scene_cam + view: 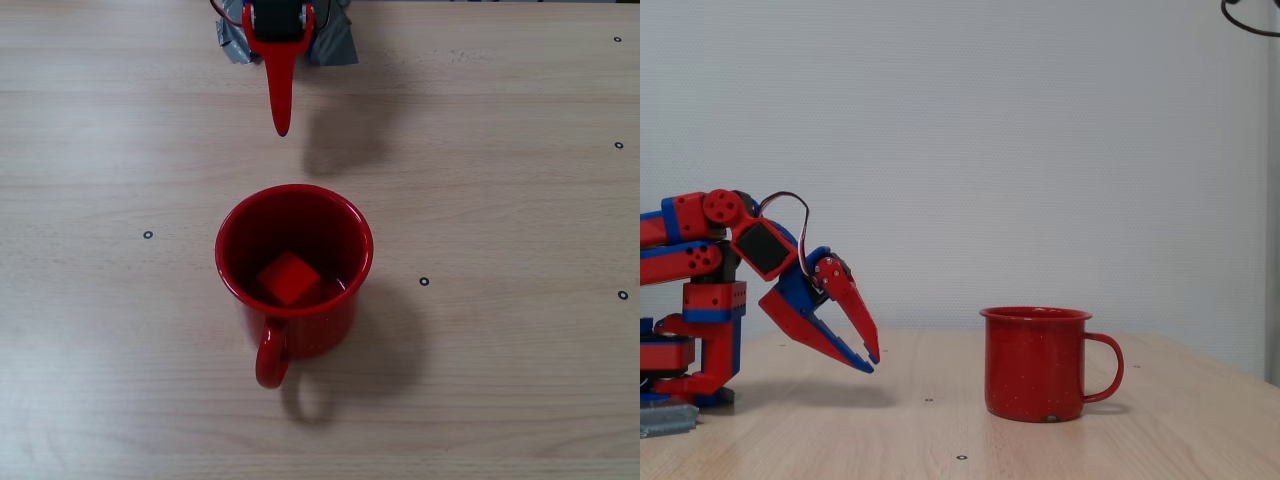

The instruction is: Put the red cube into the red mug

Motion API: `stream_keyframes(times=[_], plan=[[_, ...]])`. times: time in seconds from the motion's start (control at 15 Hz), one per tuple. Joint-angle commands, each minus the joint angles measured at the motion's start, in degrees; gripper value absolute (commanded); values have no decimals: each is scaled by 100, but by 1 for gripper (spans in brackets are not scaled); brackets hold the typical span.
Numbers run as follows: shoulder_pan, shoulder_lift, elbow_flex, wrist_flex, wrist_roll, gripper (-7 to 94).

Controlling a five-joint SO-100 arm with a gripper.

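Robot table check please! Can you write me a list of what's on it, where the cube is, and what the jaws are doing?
Surface: pale wooden table with small black ring marks dotted about.
Job's things: red cube lies inside the red mug; the mug stands upright, handle toward the camera in the overhead fixed view.
Clutter: nothing seen.
Grippers: gripper hangs above the table, away from the mug, jaws shut and holding nothing.
Cables: a thin wire loops over the wrist; a dark cable shows in the top corner.
Surroundings: plain white wall; grey tape at the arm's base.
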Motion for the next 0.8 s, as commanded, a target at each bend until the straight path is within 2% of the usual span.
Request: stream_keyframes(times=[0.0,0.73], plan=[[97,325,211,18,141,0],[141,325,229,-26,229,0]])
